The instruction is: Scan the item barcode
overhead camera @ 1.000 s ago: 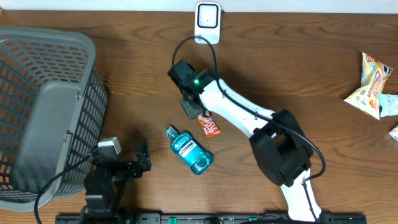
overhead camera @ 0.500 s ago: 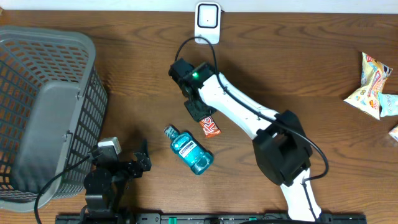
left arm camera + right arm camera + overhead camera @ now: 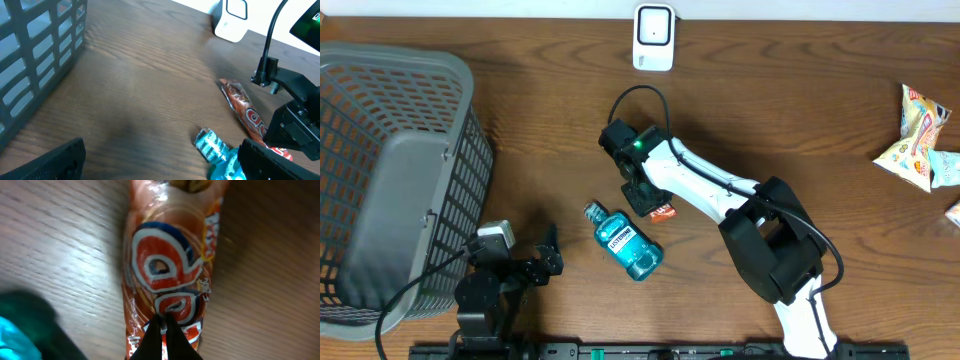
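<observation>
Fig.: overhead view. Brown wooden table (image 3: 880,240) fills nearly the whole frame; grain runs left to right w/ darker streaks. Narrow white strip (image 3: 470,8) along the top edge, beyond the table's far side; wall or floor, cannot tell. Left wrist view: same wood, dull sheen at centre, white strip again at upper right. Light even & soft; shadows faint, blurred.

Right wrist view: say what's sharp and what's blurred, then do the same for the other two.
Right wrist: the candy bar wrapper runs down the middle of the frame, slightly soft; the teal mouthwash bottle at lower left is fully out of focus. Left wrist: the table grain is sharp mid-frame with a pale sheen, and the dark fingers at the bottom corners are blurred. Overhead: even light, everything crisp, soft shadows only.
</observation>
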`<state>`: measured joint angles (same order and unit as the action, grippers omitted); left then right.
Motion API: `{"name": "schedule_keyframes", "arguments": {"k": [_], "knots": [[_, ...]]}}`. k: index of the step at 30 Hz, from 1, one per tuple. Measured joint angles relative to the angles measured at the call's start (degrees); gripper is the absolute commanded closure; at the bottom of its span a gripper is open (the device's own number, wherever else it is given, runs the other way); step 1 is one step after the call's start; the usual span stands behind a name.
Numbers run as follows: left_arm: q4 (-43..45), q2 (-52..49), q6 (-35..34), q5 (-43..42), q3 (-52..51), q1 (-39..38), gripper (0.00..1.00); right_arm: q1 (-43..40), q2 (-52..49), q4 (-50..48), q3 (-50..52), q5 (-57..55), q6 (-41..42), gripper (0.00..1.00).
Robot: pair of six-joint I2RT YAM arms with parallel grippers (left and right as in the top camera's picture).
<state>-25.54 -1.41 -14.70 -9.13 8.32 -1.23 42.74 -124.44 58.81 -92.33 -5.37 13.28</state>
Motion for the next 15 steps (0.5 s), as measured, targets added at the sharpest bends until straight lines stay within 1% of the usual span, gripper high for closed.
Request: {"name": "schedule_keyframes", "arguments": {"k": [1,2,3,4,5,6,7,9,10,13,15], "knots": [[0.0,0.0,0.0,0.0,0.0,0.0,0.02,0.0,0.0,0.8,-0.2,-0.6,0.0,0.99],[0.0,0.0,0.0,0.0,0.0,0.0,0.02,0.0,0.0,2.7,-1.0,-1.5,0.0,0.96],[0.0,0.0,0.0,0.0,0.0,0.0,0.02,0.0,0.0,3.7,-1.7,-1.9,0.0,0.68],[0.0,0.0,0.0,0.0,0.0,0.0,0.02,0.0,0.0,4.8,-4.3,-2.5,0.2,0.55],[0.0,0.0,0.0,0.0,0.0,0.0,0.02,0.0,0.1,5.0,-6.4,-2.8,0.4,0.51],[0.0,0.0,0.0,0.0,0.0,0.0,0.02,0.1,0.1,4.7,-7.6,-3.1,0.4,0.39],[0.0,0.0,0.0,0.0,0.0,0.0,0.02,0.3,0.5,3.8,-8.9,-3.4,0.3,0.32],[0.0,0.0,0.0,0.0,0.0,0.0,0.02,0.9,1.0,1.9,-8.8,-3.7,0.7,0.27],[0.0,0.0,0.0,0.0,0.0,0.0,0.02,1.7,1.1,-0.7,-7.9,-3.9,0.7,0.25],[0.0,0.0,0.0,0.0,0.0,0.0,0.02,3.6,1.1,-5.7,-3.2,-4.9,0.7,0.25],[0.0,0.0,0.0,0.0,0.0,0.0,0.02,4.6,1.1,-7.4,-0.1,-6.1,0.7,0.25]]}}
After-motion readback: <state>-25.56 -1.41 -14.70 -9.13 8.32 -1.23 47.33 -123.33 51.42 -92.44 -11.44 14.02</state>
